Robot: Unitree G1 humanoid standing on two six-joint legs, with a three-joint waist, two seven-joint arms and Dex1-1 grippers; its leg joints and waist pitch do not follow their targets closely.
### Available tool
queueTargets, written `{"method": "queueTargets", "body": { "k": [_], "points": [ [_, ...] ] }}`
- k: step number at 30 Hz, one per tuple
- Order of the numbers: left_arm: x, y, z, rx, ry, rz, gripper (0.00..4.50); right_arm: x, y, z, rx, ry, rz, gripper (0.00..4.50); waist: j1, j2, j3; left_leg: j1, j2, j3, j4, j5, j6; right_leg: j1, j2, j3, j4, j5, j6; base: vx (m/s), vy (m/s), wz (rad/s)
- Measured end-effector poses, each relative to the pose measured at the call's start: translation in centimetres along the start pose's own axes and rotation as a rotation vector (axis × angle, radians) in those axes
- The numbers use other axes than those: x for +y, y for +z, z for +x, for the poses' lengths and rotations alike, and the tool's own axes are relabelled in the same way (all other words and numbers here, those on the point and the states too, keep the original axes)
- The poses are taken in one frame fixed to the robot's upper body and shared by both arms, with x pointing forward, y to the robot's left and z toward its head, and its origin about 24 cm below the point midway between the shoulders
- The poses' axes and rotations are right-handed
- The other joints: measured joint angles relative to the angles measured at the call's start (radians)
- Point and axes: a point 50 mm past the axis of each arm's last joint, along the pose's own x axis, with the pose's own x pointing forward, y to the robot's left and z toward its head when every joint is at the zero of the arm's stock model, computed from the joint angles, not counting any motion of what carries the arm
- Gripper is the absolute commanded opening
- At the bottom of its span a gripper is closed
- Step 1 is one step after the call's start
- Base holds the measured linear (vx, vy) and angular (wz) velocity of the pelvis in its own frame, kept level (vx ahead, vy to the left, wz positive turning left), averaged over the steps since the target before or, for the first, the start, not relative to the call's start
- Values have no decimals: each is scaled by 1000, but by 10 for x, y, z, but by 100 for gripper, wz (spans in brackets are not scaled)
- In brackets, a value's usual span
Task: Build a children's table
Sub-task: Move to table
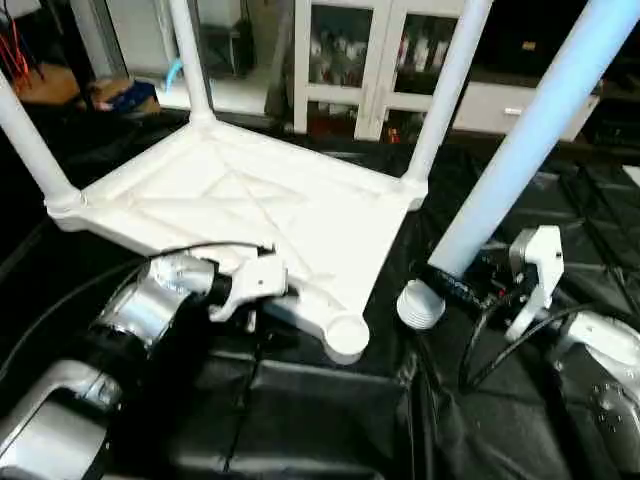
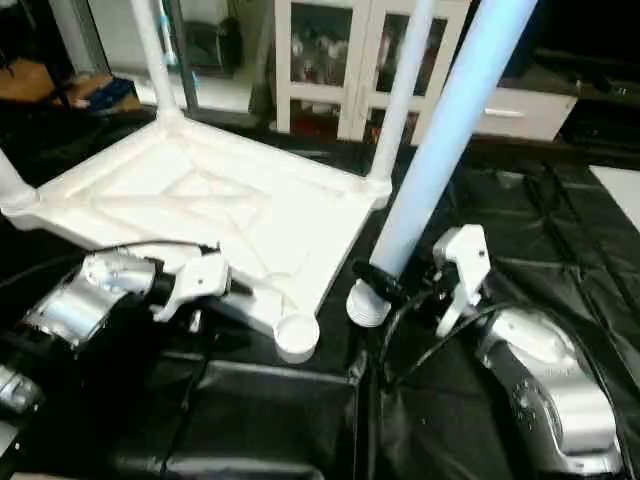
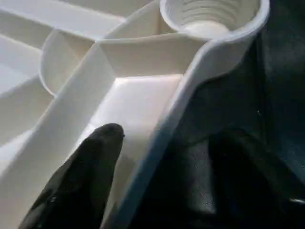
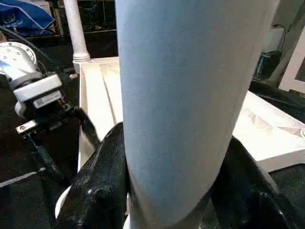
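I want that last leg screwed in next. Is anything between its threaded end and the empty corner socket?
Nothing visible. The leg, held in the right hand, has its threaded end beside the empty socket, with bare black cloth between. The left hand straddles the tabletop's rim, short of the socket.

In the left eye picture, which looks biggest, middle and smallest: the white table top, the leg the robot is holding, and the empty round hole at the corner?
1. Table top: covers the most picture.
2. Held leg in the right gripper: looks thicker than the fitted legs, but it is nearer the camera.
3. Empty corner socket: smallest.
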Motion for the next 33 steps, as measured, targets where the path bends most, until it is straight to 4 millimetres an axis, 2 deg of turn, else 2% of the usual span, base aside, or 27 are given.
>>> {"method": "queueTargets", "body": {
  "k": [6,13,19,23,33],
  "points": [
    [4,-1,-3,31,-8,11,284,0,0,0,1,7,-2,182,-2,0,0,0,0,1,0,0,0,0,0,1,0,0,0,0,0,0],
    [3,2,-4,43,43,-94,235,0,0,0,2,7,-3,182,-3,0,0,0,1,2,-1,0,0,-1,0,1,-1,0,0,0,0,0],
    [-12,0,0,20,40,-162,193,4,-3,4,2,23,8,182,-4,0,0,1,1,3,-3,0,0,0,0,1,-4,0,0,0,0,0],
    [-22,4,4,15,47,-181,168,10,-6,10,-2,45,25,182,-10,0,0,2,1,5,-6,0,0,0,0,1,-6,0,0,0,0,0],
    [-41,8,10,10,169,-383,127,11,-4,18,-24,33,49,182,-54,-3,-1,3,1,5,-11,0,0,0,0,0,-8,0,0,0,0,0]
  ]
}}
